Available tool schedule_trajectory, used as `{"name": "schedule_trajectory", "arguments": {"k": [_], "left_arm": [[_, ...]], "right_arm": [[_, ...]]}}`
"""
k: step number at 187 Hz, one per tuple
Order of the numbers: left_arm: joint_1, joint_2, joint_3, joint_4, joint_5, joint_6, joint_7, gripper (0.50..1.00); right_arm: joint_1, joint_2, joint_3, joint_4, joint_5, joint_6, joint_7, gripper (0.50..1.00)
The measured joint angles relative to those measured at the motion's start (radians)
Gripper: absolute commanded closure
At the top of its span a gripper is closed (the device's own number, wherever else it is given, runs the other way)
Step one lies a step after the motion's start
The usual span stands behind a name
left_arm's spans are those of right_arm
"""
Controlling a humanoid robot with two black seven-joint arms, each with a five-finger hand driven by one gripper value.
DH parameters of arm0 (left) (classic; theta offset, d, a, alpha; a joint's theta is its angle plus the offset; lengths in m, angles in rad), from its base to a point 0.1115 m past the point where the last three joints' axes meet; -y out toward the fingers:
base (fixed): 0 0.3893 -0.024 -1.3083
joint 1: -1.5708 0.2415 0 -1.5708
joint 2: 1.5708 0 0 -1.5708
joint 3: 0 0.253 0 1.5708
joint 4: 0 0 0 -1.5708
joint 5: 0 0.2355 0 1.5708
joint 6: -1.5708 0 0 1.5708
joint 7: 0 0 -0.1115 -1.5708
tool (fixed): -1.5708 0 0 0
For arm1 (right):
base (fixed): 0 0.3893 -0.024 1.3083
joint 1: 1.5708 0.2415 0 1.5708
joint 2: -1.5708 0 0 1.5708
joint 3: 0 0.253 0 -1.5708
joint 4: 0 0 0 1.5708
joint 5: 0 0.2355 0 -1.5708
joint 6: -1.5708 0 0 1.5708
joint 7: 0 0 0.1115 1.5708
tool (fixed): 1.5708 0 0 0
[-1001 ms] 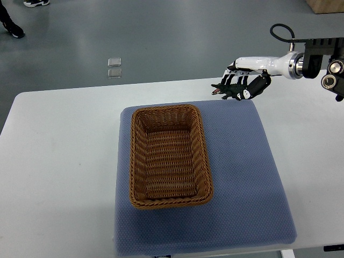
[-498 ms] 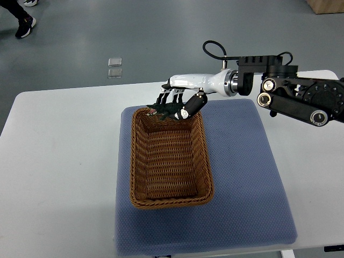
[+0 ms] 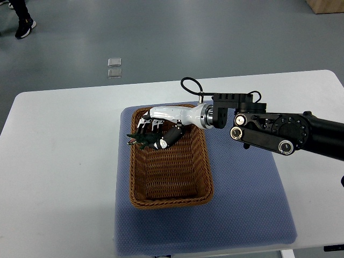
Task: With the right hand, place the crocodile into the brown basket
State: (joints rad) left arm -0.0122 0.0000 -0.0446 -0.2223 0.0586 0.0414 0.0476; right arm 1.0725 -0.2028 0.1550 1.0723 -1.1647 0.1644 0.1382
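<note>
Right robot hand (image 3: 160, 123), white-backed with black finger joints, was clenched around the small dark green toy crocodile (image 3: 142, 140), thumb below and fingers above. From the top view, the hand had travelled further left than a few seconds before: then it hung at the far rim of the brown woven wicker basket (image 3: 167, 203), and now it reached across the basket's far end to its far-left corner. The crocodile was over the left rim there, its open snout poking past the wicker above the blue padded mat (image 3: 247, 204); I could not tell whether it touched the rim. The black jointed forearm (image 3: 279, 132) had come in with the hand and now lay across the mat's right side, just beside the basket.

The basket sat lengthwise on the mat, which lay on the white table (image 3: 59, 161). Beyond the table, two small clear square tiles (image 3: 114, 67) lay on the grey floor (image 3: 215, 37), and a person's dark shoe (image 3: 24, 28) showed at the top-left corner. Nothing lay inside the basket under the hand.
</note>
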Motion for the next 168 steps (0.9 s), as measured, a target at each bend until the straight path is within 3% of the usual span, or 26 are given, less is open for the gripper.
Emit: {"name": "schedule_trajectory", "arguments": {"k": [25, 44, 59, 86, 121, 168], "left_arm": [[0.0, 0.0, 0.0, 0.001, 0.0, 0.0, 0.0, 0.5], [0.0, 0.0, 0.0, 0.001, 0.0, 0.0, 0.0, 0.5], [0.0, 0.0, 0.0, 0.0, 0.0, 0.0, 0.0, 0.5], [0.0, 0.0, 0.0, 0.004, 0.0, 0.0, 0.0, 0.5], [0.0, 0.0, -0.001, 0.007, 0.0, 0.0, 0.0, 0.5], [0.0, 0.0, -0.001, 0.009, -0.001, 0.0, 0.0, 0.5]], "right_arm": [[-0.021, 0.01, 0.0, -0.012, -0.002, -0.013, 0.0, 0.991], [-0.033, 0.022, -0.003, -0.023, -0.004, -0.016, 0.0, 0.897], [-0.035, 0.024, -0.007, -0.026, -0.005, -0.017, 0.0, 0.75], [-0.035, 0.023, -0.011, -0.028, -0.006, -0.016, 0.0, 0.615], [-0.032, 0.016, -0.011, -0.028, -0.006, -0.01, 0.0, 0.589], [-0.011, -0.026, 0.005, -0.021, 0.005, -0.004, 0.005, 0.589]]}}
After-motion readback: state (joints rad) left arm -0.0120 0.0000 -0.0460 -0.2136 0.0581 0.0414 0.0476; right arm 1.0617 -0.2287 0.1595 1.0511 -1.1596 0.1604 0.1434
